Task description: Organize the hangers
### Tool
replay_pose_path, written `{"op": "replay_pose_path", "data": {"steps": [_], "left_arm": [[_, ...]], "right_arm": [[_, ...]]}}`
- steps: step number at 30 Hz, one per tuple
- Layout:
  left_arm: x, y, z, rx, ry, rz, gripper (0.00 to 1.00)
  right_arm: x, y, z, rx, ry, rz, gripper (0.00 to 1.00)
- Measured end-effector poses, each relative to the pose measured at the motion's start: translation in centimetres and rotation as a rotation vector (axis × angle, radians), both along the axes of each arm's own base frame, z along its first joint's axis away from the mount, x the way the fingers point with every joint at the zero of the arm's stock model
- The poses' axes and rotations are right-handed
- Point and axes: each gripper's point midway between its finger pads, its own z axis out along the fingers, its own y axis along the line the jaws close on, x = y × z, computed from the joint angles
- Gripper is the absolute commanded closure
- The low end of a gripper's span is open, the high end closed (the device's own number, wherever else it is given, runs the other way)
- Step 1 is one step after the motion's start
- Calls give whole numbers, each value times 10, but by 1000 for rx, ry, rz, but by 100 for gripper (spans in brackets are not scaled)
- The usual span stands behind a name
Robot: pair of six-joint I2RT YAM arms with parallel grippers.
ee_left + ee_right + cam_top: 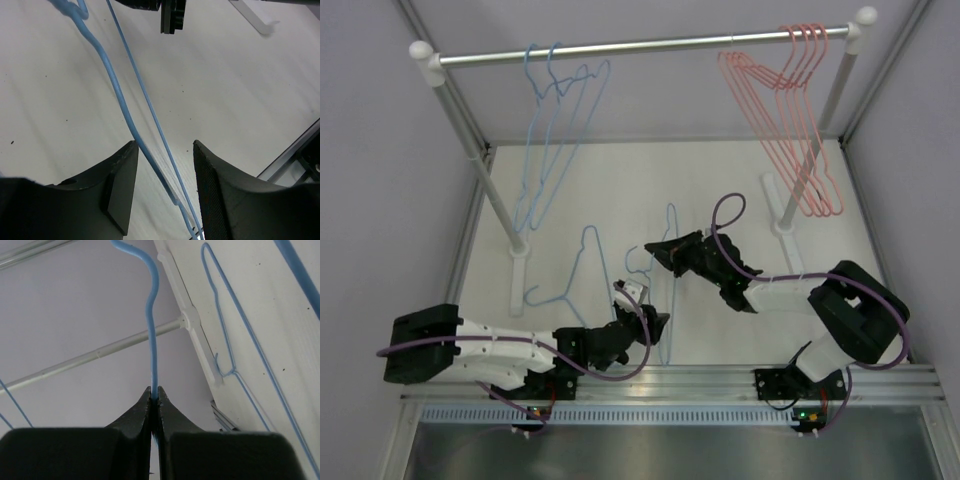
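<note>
Several pink-red hangers (790, 110) hang at the right end of the silver rail (650, 45), and a few light blue hangers (560, 130) hang at its left end. One blue hanger (582, 262) lies flat on the white table; it also shows in the right wrist view (225, 340). My right gripper (655, 250) is shut on the shoulder wire of another blue hanger (152, 340), pinched at the fingertips (155, 390). My left gripper (655, 322) is open, and that hanger's two wires (120, 100) pass between its jaws (162, 145) without being clamped.
The rack's white posts stand on feet at the left (517, 265) and right (782, 215) of the table. Grey walls close in both sides. An aluminium frame (670, 380) runs along the near edge. The right gripper's tip (172, 15) shows at the top of the left wrist view.
</note>
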Motion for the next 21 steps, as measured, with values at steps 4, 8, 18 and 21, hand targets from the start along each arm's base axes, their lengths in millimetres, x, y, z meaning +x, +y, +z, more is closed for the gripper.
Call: {"op": "replay_pose_path", "data": {"steps": [4, 8, 18, 21], "left_arm": [[-1, -1, -4, 10, -7, 9, 49], [1, -1, 0, -9, -12, 30, 79], [4, 7, 12, -1, -30, 83, 100], [6, 9, 28, -19, -32, 103, 100]], "right_arm": [[2, 1, 6, 34, 6, -10, 100], [3, -1, 8, 50, 17, -27, 100], [3, -14, 26, 60, -36, -73, 54], [1, -19, 36, -1, -82, -75, 34]]}}
